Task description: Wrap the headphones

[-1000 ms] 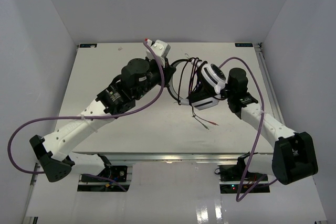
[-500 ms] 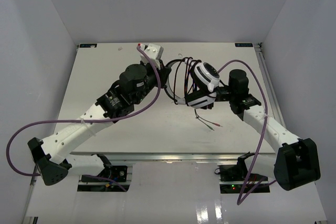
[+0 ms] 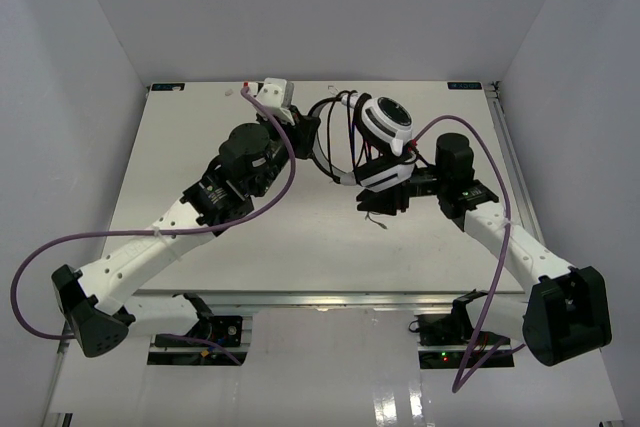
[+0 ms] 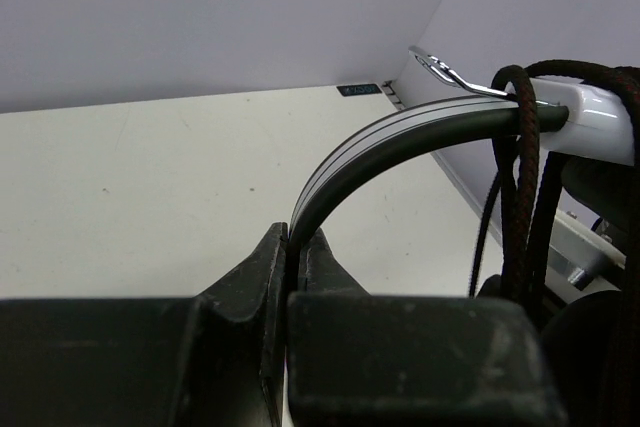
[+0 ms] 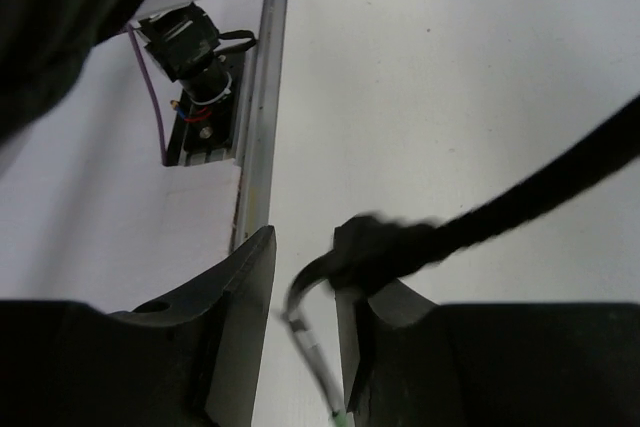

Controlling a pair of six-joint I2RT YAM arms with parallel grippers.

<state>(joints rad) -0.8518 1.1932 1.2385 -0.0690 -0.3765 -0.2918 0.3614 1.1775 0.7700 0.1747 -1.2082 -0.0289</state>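
Observation:
The headphones (image 3: 386, 119) hang above the table's middle back, thin black cable (image 3: 345, 142) looped several times round the headband. My left gripper (image 3: 308, 133) is shut on the headband (image 4: 400, 137), which rises from between its jaws (image 4: 292, 239) in the left wrist view. The cable loops (image 4: 515, 167) cross the band near the white earcup arm. My right gripper (image 3: 381, 197) sits just below the lower earcup (image 3: 383, 173). In the right wrist view its jaws (image 5: 305, 242) stand apart; the blurred cable end (image 5: 470, 227) lies over one fingertip and its thin plug (image 5: 312, 339) hangs in the gap.
Purple robot cables (image 3: 150, 232) arc from both arms. The table's front rail (image 5: 262, 97) and mounting hardware (image 5: 190, 47) show beyond the right gripper. Grey walls close in the table on three sides; a metal rail (image 3: 505, 147) runs along the right edge.
The left arm carried the headphones toward the back and left. The right gripper's jaws have parted, and the cable's loose end has drawn up to the gripper.

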